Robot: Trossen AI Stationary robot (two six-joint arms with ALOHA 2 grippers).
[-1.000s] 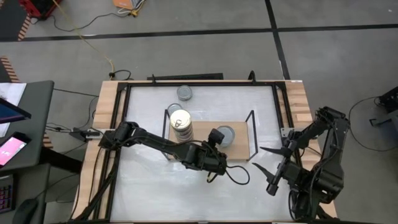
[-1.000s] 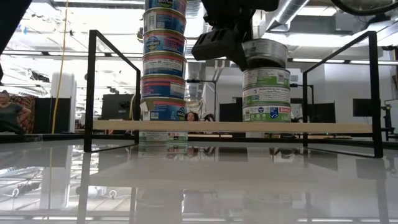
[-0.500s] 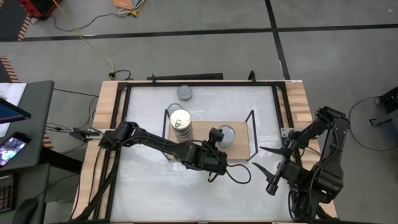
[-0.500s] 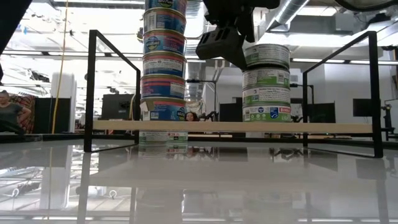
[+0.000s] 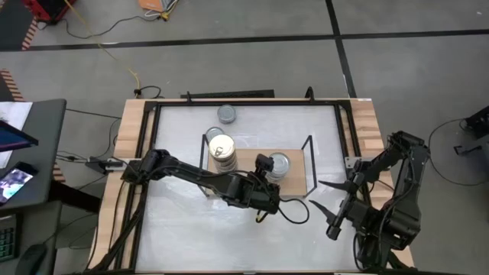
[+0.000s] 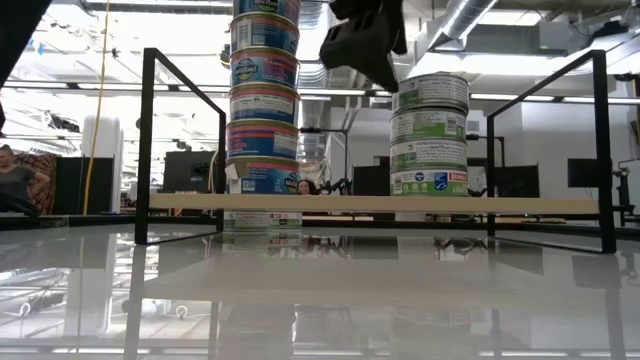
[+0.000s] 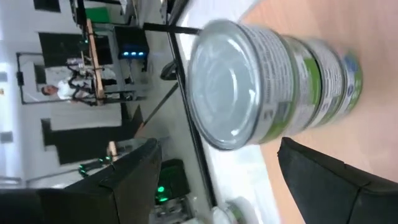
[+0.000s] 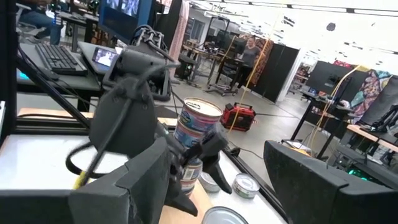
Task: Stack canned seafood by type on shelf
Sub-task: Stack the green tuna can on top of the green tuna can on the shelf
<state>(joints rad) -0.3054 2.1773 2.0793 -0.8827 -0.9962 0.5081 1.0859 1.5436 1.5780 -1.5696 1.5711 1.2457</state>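
On the shelf (image 5: 296, 183), a wooden board with black wire ends, stand two stacks of tins. The tall one has a gold lid (image 5: 222, 148) and blue labels (image 6: 263, 100). The short one has four green-label tins (image 6: 429, 135) and a silver lid (image 5: 280, 163). My left gripper (image 5: 265, 165) hovers open, above and just left of the short stack (image 6: 362, 42). In its wrist view the fingers (image 7: 134, 180) stand apart on either side of the stack (image 7: 267, 81), clear of it. My right gripper (image 5: 325, 197) waits open off the shelf's right end.
A loose silver tin (image 5: 227, 114) lies on the white table beyond the shelf. Another (image 5: 215, 135) sits close behind the tall stack. The black wire frames (image 6: 145, 140) rise at both shelf ends. A black cable (image 5: 294, 214) loops on the table near the left wrist.
My left gripper has let go of the top green-label tin, which now rests on the short stack. The gripper has risen a little, clear of the tin. The right arm has kept still.
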